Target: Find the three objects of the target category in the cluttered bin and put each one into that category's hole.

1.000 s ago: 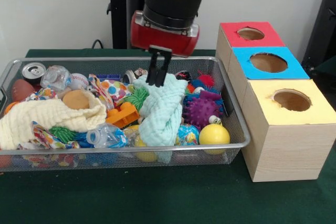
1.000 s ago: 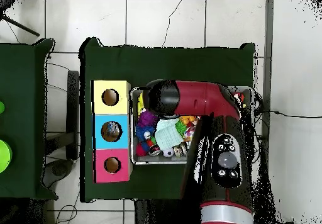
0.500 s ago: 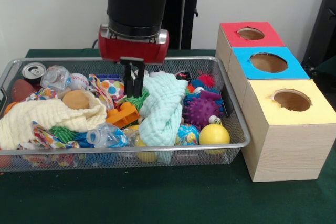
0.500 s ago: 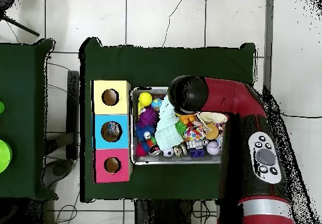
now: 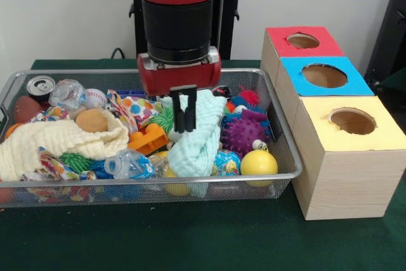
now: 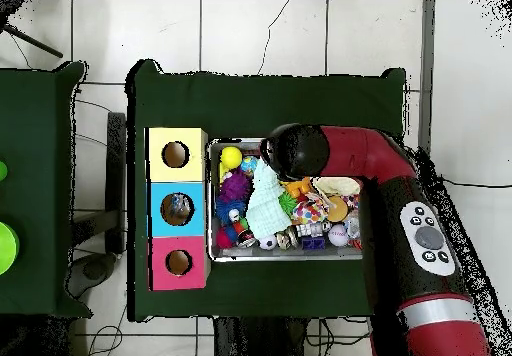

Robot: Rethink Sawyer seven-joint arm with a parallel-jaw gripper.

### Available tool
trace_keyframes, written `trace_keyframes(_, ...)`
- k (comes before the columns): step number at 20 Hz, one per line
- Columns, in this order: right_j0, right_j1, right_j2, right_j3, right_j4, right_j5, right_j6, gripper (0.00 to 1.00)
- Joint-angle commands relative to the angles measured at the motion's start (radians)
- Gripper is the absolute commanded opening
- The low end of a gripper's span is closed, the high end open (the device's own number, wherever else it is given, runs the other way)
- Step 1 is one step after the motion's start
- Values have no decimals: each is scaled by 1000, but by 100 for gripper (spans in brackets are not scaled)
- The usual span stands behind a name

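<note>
A wire-mesh bin (image 5: 279, 132) of thin silvery metal fills the left and middle of the front view, heaped with mixed clutter. Near the frame's centre the gripper (image 5: 183, 115) hangs over a pale mint waffle-weave cloth (image 5: 196, 138) that is bunched into a soft upright fold; its two slim black fingers stand close together with only a thin slit between them, and whether they pinch the cloth cannot be told. Just right of the cloth sits a purple spiky rubber ball (image 5: 243, 134), and below that a smooth glossy yellow ball (image 5: 259, 162) rests against the bin's front rim. Left of the cloth lie an orange plastic block (image 5: 150, 138), a crumpled clear plastic bottle (image 5: 127, 164) and a cream knitted cloth (image 5: 57, 142); a dented drink can (image 5: 40, 86) stands in the upper-left corner. At right, a row of three wooden boxes carries round holes in flat coloured tops: red (image 5: 303, 41), blue (image 5: 324, 75) and yellow (image 5: 353, 121).
</note>
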Motion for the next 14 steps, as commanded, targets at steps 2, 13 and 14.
trace_keyframes(2, -43, 42, 238, 125, -96, -23, -389, 0)
trace_keyframes(13, -86, 45, 312, 107, -162, 0, -376, 0)
trace_keyframes(14, -81, 42, 300, 102, -169, -2, -346, 0)
